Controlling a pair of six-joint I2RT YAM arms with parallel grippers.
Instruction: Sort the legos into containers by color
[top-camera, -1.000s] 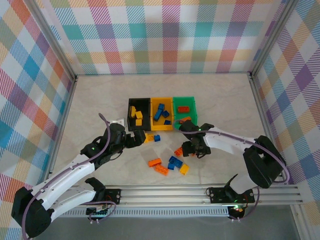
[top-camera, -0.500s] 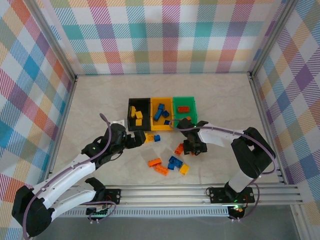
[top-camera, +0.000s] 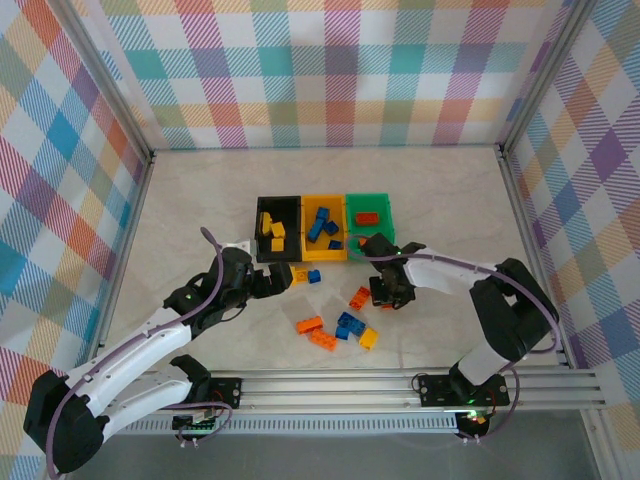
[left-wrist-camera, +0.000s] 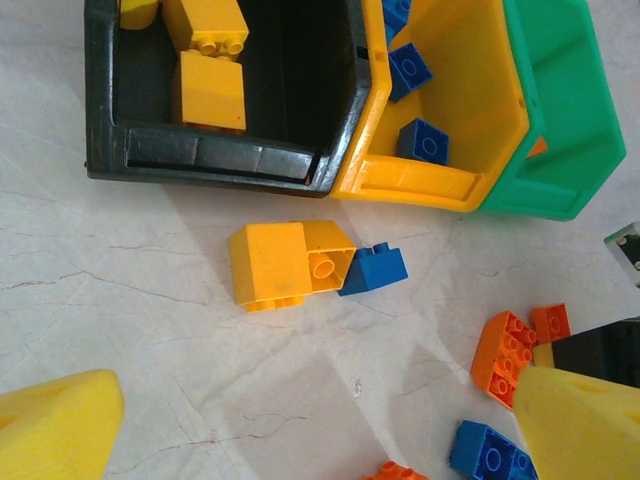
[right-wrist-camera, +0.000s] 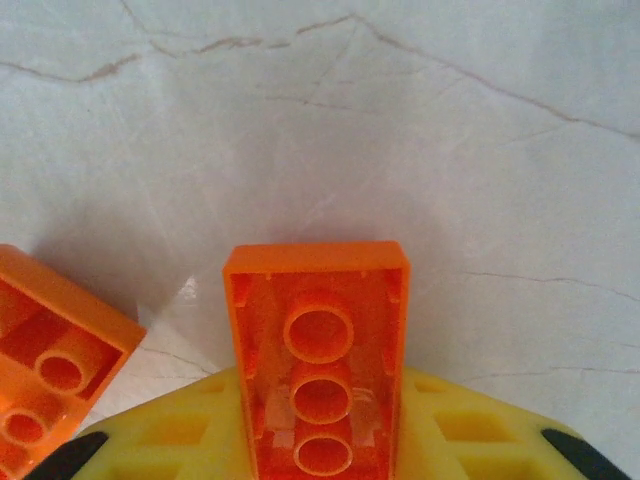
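Note:
My right gripper (top-camera: 385, 293) is low over the table in front of the green bin (top-camera: 369, 197) and is shut on an orange lego (right-wrist-camera: 320, 350), held with its hollow underside facing the camera. A second orange lego (top-camera: 359, 297) lies just to its left. My left gripper (top-camera: 283, 277) stands open above bare table, with a yellow lego (left-wrist-camera: 285, 262) and a blue lego (left-wrist-camera: 375, 269) just ahead of its fingertips. The black bin (top-camera: 258, 228) holds yellow legos, the yellow-orange bin (top-camera: 324, 198) holds blue ones, and the green bin holds two orange ones.
Loose legos lie between the arms: orange (top-camera: 309, 324), blue (top-camera: 349, 323) and yellow ones (top-camera: 368, 339). A metal rail (top-camera: 400, 385) runs along the near edge. Checked walls close in the table on three sides.
My right gripper's jaws have closed on the orange lego, and its arm shifted slightly. The left arm has stayed put with its jaws wide.

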